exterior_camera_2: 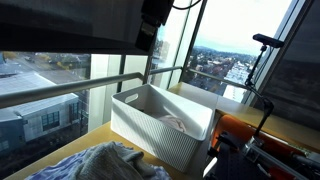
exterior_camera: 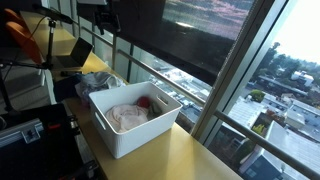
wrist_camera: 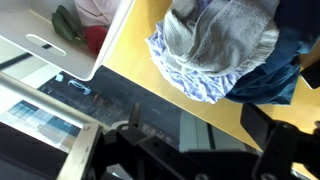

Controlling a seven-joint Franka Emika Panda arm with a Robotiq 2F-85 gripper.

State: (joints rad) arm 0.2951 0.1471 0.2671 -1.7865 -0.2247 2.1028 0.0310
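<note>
Laundry part-sorted, by my reading: pink, red and green garments [wrist_camera: 72, 22] lie in the white bin [wrist_camera: 70, 55] at 10 o'clock in the wrist view, the grey-and-blue clothes pile [wrist_camera: 215, 45] remains on the bench [wrist_camera: 135, 60] at 1 o'clock, tool [wrist_camera: 180, 145] apart, empty.

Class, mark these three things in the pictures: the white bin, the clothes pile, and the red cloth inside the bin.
Bin [exterior_camera: 150, 132]: in an exterior view, on its near outer wall.
Clothes pile [wrist_camera: 220, 40]: wrist view, on the grey garment on top.
Red cloth [wrist_camera: 95, 38]: wrist view, on its visible middle.
</note>
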